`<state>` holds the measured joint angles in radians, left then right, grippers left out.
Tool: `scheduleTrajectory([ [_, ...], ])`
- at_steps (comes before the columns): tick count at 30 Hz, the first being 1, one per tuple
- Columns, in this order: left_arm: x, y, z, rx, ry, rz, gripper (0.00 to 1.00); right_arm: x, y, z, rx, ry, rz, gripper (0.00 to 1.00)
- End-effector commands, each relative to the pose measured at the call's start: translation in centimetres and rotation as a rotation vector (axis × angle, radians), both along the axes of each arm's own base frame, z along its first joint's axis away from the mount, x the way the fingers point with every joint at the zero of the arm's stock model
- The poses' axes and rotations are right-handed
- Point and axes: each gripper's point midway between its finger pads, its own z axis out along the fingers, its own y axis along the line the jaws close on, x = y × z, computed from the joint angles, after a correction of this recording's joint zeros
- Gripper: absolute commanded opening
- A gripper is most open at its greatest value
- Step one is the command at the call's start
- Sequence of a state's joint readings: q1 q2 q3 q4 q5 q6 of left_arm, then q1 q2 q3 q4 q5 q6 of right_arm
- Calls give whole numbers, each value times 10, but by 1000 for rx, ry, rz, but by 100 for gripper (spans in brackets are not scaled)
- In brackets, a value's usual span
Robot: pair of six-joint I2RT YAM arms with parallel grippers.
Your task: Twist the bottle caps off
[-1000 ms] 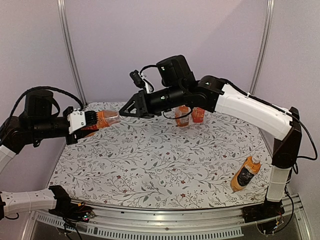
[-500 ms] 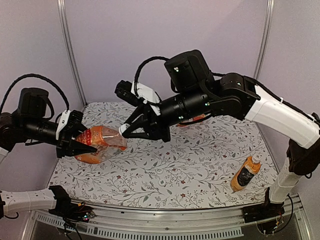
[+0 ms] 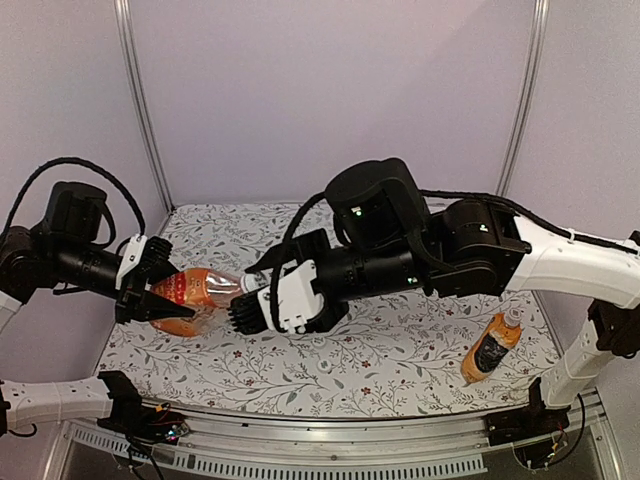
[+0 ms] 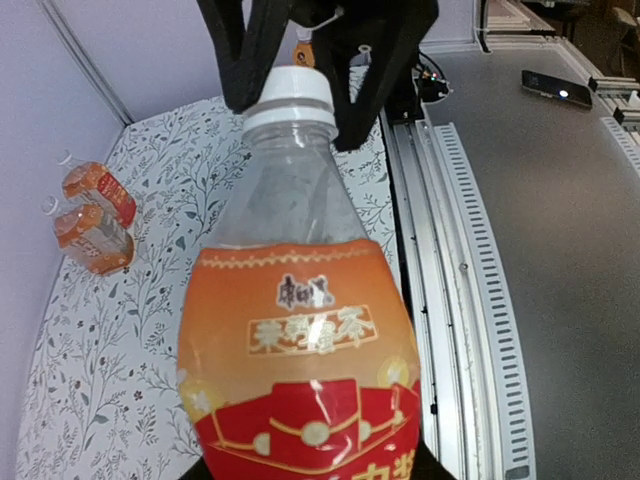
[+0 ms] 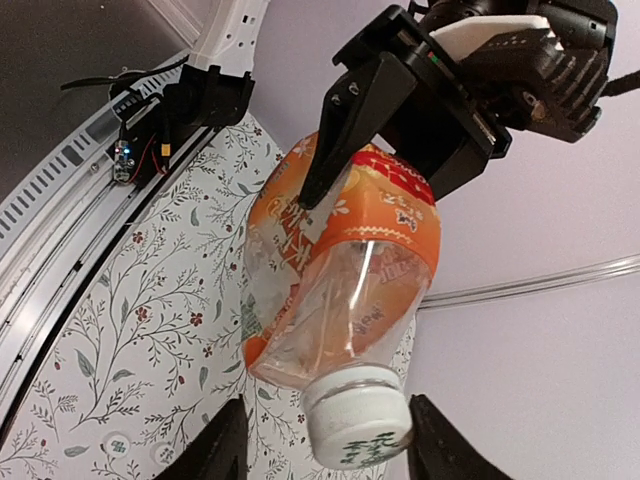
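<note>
Floral tablecloth (image 3: 400, 360) lies below; left gripper (image 3: 165, 295) clamps the bottle (image 3: 200, 292) sideways, so its cap (image 4: 296, 85) faces the right gripper (image 5: 325, 445), whose jaws stand open around it.

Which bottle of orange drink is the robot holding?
The clear plastic bottle with the red-and-orange label, clamped in the left tool. The dark-labelled bottle and the two far bottles sit untouched.

Bottle (image 4: 300, 340): fills the centre, orange-and-red label, clear neck pointing to 12 o'clock.
Cap (image 4: 289, 85): white, still on, at 12 o'clock.
Right gripper (image 4: 297, 115): black fingers flank the cap.
Other bottles (image 4: 90, 215): two at 9 o'clock, side by side on floral cloth (image 4: 120, 340).
</note>
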<state>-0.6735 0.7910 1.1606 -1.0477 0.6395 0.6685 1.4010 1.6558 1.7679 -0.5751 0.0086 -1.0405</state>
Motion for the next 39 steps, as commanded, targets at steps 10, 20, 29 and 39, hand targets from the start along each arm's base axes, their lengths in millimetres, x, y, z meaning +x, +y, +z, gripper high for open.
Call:
scheduleTrajectory([
  [10,82,24,19,-4,-312,397,21,59,-27,60,385,656,-434,99],
  [20,114,40,21,97,-526,505,19,112,6,32,408,1610,-741,79],
  [29,108,36,18,91,-513,471,19,127,25,26,358,1653,-729,56],
  [39,105,33,17,89,-504,451,19,148,37,20,371,1654,-734,51],
])
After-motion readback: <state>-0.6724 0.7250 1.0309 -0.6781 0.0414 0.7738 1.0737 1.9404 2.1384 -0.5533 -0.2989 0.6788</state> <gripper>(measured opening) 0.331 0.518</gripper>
